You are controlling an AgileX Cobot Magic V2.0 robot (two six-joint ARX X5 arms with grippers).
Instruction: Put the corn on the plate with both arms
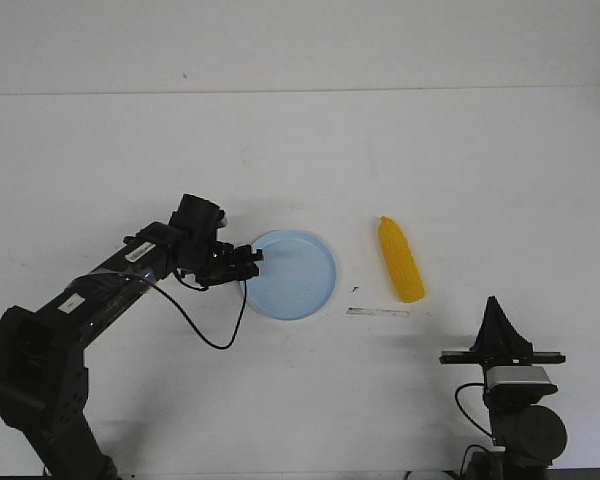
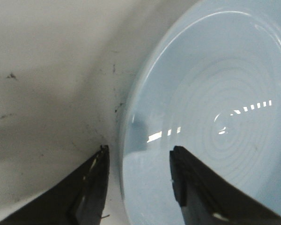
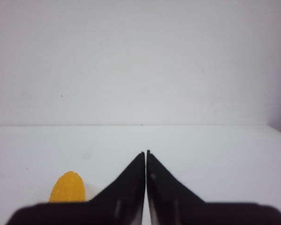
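Note:
The pale blue plate [image 1: 298, 275] lies on the white table. The yellow corn [image 1: 401, 259] lies to its right, apart from it, pointed end away from me. My left gripper [image 1: 250, 260] is open at the plate's left rim; in the left wrist view its jaws [image 2: 138, 154] straddle the plate's rim [image 2: 126, 131], one finger over the table, one over the plate. My right gripper [image 1: 495, 305] is shut and empty near the front right, short of the corn; the right wrist view shows its closed tips [image 3: 146, 152] and the corn's end [image 3: 69, 187].
A thin white strip [image 1: 377, 313] lies on the table between the plate and the corn's near end. A black cable [image 1: 215, 335] loops from the left arm onto the table. The table's far edge meets a white wall.

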